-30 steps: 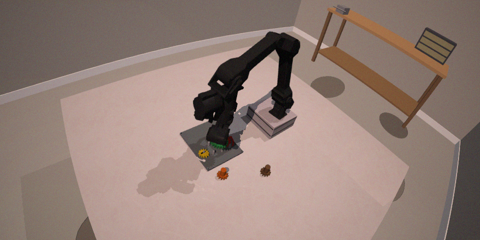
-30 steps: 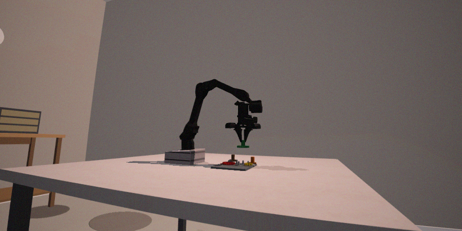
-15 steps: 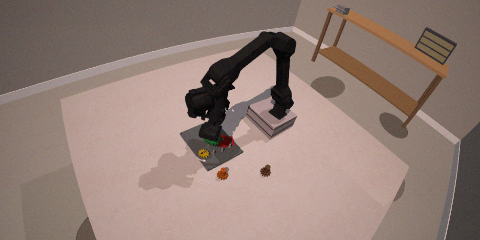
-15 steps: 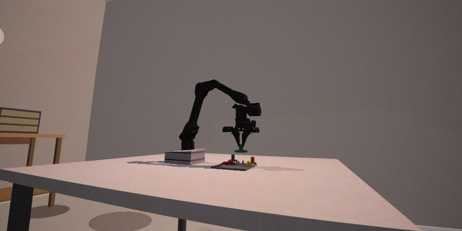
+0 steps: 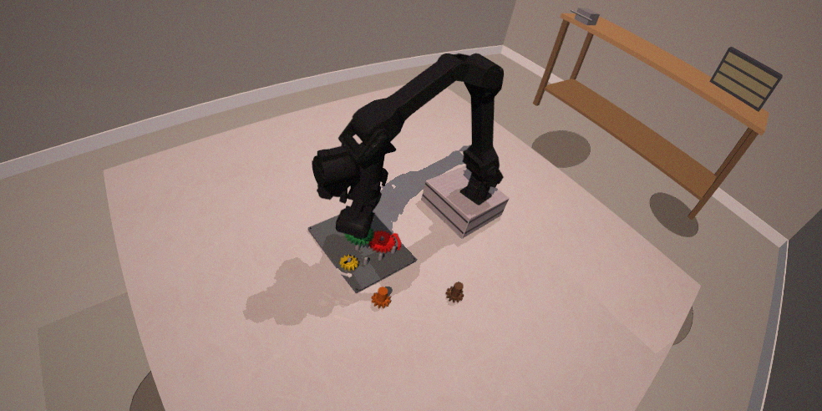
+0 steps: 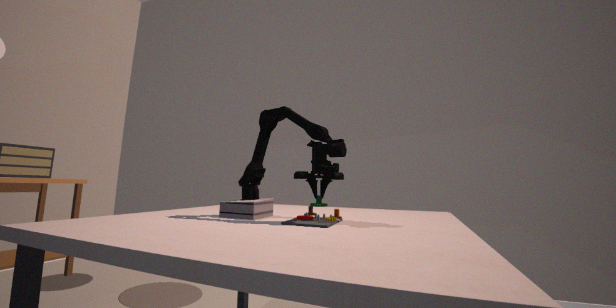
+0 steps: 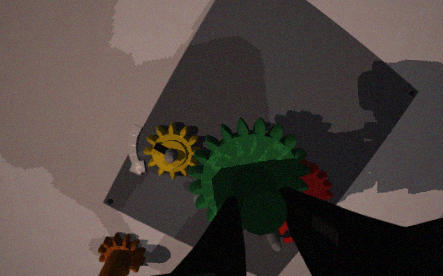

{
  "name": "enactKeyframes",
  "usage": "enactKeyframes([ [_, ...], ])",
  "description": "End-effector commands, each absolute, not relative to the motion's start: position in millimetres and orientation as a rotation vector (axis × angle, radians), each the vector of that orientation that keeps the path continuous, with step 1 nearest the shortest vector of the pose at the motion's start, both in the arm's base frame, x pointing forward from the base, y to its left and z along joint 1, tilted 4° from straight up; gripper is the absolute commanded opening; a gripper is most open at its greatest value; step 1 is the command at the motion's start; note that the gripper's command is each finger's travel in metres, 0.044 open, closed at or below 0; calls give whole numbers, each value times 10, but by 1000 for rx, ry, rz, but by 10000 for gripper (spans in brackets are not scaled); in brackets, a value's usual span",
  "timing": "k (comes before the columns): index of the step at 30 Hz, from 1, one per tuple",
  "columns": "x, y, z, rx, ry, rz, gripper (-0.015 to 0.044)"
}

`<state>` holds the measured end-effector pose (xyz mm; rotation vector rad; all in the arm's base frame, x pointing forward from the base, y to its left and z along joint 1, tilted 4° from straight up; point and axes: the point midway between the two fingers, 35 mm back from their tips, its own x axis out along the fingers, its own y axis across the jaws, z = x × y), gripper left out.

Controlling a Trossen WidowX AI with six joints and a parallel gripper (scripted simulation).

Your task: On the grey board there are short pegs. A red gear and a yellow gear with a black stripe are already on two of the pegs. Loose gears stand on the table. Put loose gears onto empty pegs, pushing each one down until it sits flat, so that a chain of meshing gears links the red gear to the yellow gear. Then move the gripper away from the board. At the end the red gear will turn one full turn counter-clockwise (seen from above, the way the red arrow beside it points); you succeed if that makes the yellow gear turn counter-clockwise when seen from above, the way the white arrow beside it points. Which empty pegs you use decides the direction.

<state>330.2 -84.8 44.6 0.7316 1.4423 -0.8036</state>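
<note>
My gripper [image 6: 319, 197] [image 7: 258, 201] is shut on the knob of the green gear [image 6: 318, 204] [image 7: 248, 145] [image 5: 358, 240] and holds it level above the grey board [image 5: 367, 281] [image 6: 302, 224] [image 7: 236, 20], with a gap beneath. The yellow gear [image 5: 348, 262] [image 7: 180, 165] with its black stripe sits on a peg. The red gear [image 5: 377, 246] [image 6: 304, 217] [image 7: 317, 181] sits on another, partly hidden by the green gear in the wrist view. Short grey pegs [image 5: 366, 261] [image 7: 274, 242] stand between them; the green gear hides others in the wrist view.
An orange gear [image 5: 380, 299] [image 6: 337, 213] [image 7: 121, 251] stands on the table just off the board's corner. A brown gear [image 5: 454, 294] [image 6: 310, 210] stands farther off. The arm's base block [image 5: 464, 206] [image 6: 246, 210] is behind the board.
</note>
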Motion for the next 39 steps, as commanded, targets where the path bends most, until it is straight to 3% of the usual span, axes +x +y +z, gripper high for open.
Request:
enactKeyframes([
  [1, 3295, -858, 460, 722, 1445, -802, 0],
  [39, 3287, -872, 125, 684, 1460, -763, 0],
])
